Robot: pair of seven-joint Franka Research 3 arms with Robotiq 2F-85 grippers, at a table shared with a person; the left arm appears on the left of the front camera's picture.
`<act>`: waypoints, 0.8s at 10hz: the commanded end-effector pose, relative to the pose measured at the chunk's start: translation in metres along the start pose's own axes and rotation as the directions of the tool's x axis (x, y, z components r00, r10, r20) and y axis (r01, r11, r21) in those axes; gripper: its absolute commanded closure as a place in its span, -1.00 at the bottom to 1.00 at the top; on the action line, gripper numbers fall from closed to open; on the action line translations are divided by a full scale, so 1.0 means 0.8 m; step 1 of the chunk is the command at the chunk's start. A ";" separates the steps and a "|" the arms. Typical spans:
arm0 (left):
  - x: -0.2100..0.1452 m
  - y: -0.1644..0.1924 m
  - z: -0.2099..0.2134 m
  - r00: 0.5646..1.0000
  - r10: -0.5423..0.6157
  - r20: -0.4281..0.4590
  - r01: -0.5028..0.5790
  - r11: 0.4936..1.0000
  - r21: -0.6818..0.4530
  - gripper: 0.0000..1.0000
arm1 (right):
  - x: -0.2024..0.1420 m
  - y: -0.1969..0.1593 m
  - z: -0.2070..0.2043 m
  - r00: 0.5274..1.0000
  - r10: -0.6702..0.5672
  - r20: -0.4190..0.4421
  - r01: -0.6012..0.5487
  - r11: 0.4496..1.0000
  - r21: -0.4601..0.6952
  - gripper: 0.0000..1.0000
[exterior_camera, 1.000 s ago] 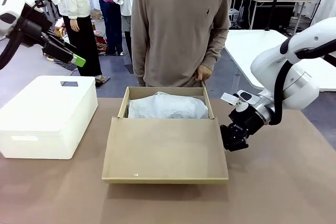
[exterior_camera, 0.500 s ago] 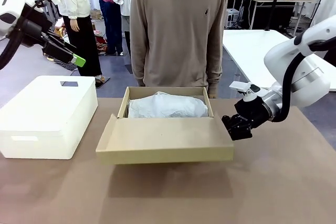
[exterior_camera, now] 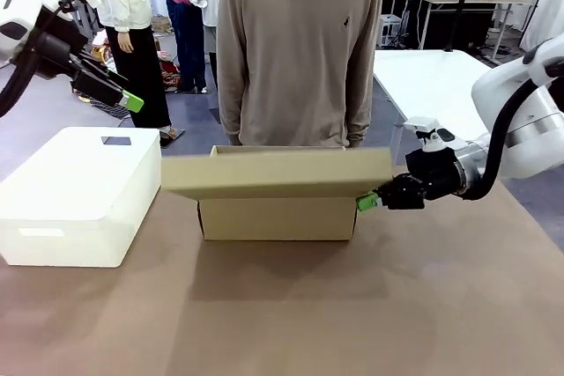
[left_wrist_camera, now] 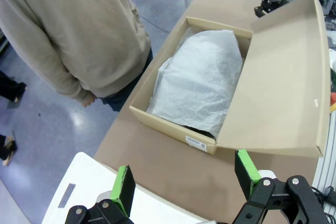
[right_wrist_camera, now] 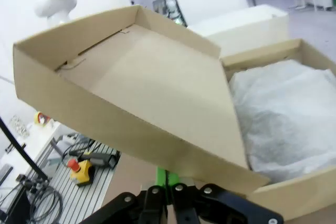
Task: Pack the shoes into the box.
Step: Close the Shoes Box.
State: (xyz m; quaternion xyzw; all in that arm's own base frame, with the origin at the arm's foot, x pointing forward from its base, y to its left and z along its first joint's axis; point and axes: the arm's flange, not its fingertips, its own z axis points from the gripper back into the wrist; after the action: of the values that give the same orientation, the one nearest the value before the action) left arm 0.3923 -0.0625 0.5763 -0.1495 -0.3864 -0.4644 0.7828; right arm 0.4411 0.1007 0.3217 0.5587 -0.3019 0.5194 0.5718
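Under lid, right gripper (closed)

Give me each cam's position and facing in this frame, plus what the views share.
Front: fixed on the robot's side, faces the person across the table; right gripper under the raised lid.
Left wrist: high up, looks down into the box at the tissue paper; own open green fingers.
Right wrist: beneath the lid, shut fingers.
Shared: all show lid and box.
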 end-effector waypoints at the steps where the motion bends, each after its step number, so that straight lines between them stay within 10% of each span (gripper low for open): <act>1: -0.001 0.003 0.000 1.000 -0.015 0.022 0.015 1.000 -0.015 -1.00 | 0.005 0.009 0.003 0.996 0.011 0.085 -0.004 0.996 -0.093 1.00; 8: -0.001 0.003 0.000 1.000 -0.015 0.022 0.015 1.000 -0.015 -1.00 | 0.062 -0.015 0.011 0.993 0.077 -0.091 -0.103 0.933 -0.345 1.00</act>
State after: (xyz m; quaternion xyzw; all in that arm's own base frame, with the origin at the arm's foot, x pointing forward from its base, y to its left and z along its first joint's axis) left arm 0.3923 -0.0625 0.5763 -0.1495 -0.3864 -0.4644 0.7828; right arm 0.4656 0.0971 0.3649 0.4348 -0.3822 0.5116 0.6350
